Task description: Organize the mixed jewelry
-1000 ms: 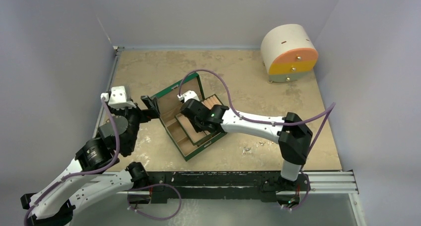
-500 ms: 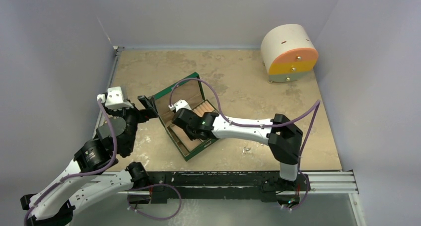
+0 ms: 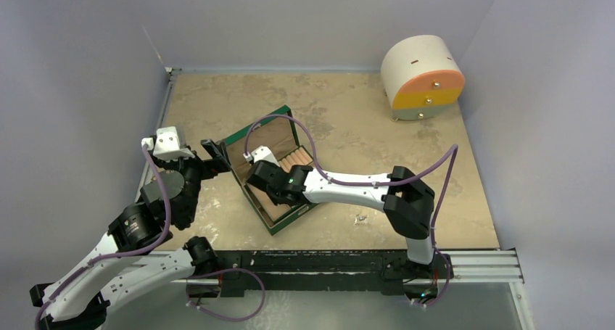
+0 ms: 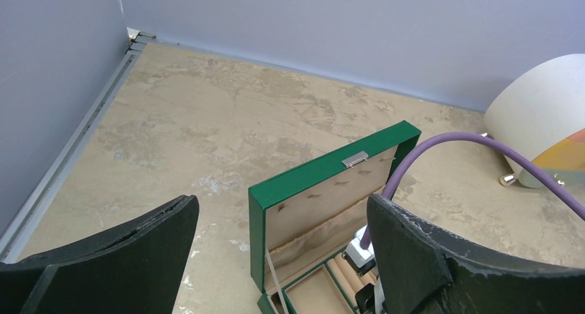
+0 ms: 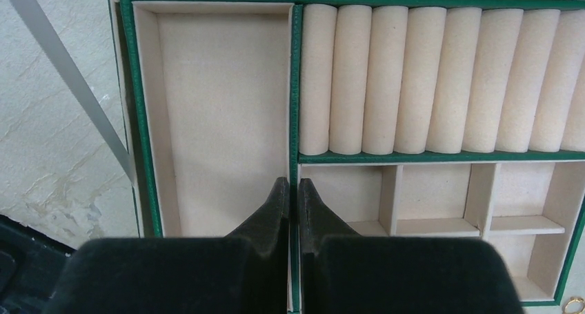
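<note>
The green box [image 3: 278,225] lies open on the table, with tan compartments and ring rolls [image 5: 428,79] inside. My right gripper [image 5: 294,187] reaches down into the box [image 5: 295,79]. Its jaws are closed on the green divider wall between the large left compartment and the small compartments. It also shows in the top view [image 3: 262,176]. My left gripper [image 4: 281,207] is open and empty, just left of the box's raised lid [image 4: 324,172], and shows in the top view [image 3: 212,153]. A gold ring [image 5: 572,305] lies outside the box's corner. Tiny pieces of jewelry [image 3: 359,218] lie on the table right of the box.
The round white-and-orange drawer cabinet [image 3: 423,77] stands at the far right; its edge shows in the left wrist view [image 4: 545,131]. Walls close the table on the left, back and right. A purple cable [image 3: 265,120] arcs over the lid.
My right gripper has moved left and nearer across the box, carrying the tray down into it by the divider wall. My left gripper has shifted only slightly.
</note>
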Robot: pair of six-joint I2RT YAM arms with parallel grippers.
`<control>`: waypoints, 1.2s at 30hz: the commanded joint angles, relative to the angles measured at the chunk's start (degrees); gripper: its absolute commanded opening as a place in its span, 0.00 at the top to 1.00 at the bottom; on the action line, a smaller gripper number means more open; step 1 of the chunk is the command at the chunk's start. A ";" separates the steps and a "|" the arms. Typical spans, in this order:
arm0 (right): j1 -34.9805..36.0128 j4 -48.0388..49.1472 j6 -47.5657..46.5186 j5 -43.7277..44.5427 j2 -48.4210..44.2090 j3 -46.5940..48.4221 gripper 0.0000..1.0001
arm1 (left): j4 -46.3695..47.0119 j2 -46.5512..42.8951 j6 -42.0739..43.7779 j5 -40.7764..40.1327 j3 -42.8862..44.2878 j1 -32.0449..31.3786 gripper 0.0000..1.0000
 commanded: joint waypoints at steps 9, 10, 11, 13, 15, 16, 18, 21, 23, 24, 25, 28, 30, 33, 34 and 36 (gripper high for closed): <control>1.03 0.33 2.31 0.82 0.10 3.19 1.00 | 0.61 -0.27 -0.45 -0.81 0.17 -0.15 0.08; 1.20 0.37 2.38 0.73 0.24 3.19 1.00 | 0.61 -0.25 -0.40 -0.79 0.25 -0.10 0.08; 1.32 0.35 2.42 0.53 0.56 3.29 1.00 | 0.62 -0.26 -0.39 -0.79 0.19 -0.12 0.08; 1.62 0.26 2.55 0.24 1.12 3.78 1.00 | 0.63 -0.34 -0.39 -0.79 0.22 -0.11 0.08; 1.94 0.19 2.65 0.42 1.40 4.23 1.00 | 0.64 -0.36 -0.39 -0.79 0.19 -0.13 0.08; 2.05 0.09 2.72 0.50 1.56 4.37 1.00 | 0.63 -0.41 -0.39 -0.79 0.21 -0.11 0.08; 2.25 0.21 2.86 0.54 1.77 4.42 1.00 | 0.62 -0.47 -0.40 -0.79 0.24 -0.11 0.08; 2.38 -0.13 3.31 0.62 2.35 4.42 1.00 | 0.55 -0.44 -0.40 -0.79 0.27 -0.11 0.08; 2.40 -0.12 3.90 0.73 2.36 4.12 1.00 | 0.50 -0.47 -0.47 -0.79 0.14 -0.10 0.08; 2.39 -0.07 4.11 0.81 2.32 3.82 1.00 | 0.54 -0.44 -0.48 -0.79 0.11 -0.12 0.08; 2.37 0.10 4.34 0.96 2.28 3.56 1.00 | 0.54 -0.43 -0.48 -0.79 0.16 -0.10 0.08; 2.40 0.24 4.66 1.05 2.44 3.19 1.00 | 0.56 -0.36 -0.48 -0.73 0.20 -0.13 0.08; 2.36 0.18 5.00 1.20 2.37 3.05 0.97 | 0.53 -0.27 -0.48 -0.79 0.15 -0.10 0.08; 2.32 0.34 5.29 1.49 1.82 2.46 0.90 | 0.43 -0.25 -0.48 -0.79 0.22 -0.10 0.08; 2.39 0.41 5.36 1.58 1.57 2.22 0.85 | 0.43 -0.22 -0.48 -0.79 0.19 -0.11 0.08; 2.33 0.59 5.49 1.69 1.10 1.80 0.78 | 0.46 -0.12 -0.48 -0.79 0.16 -0.12 0.08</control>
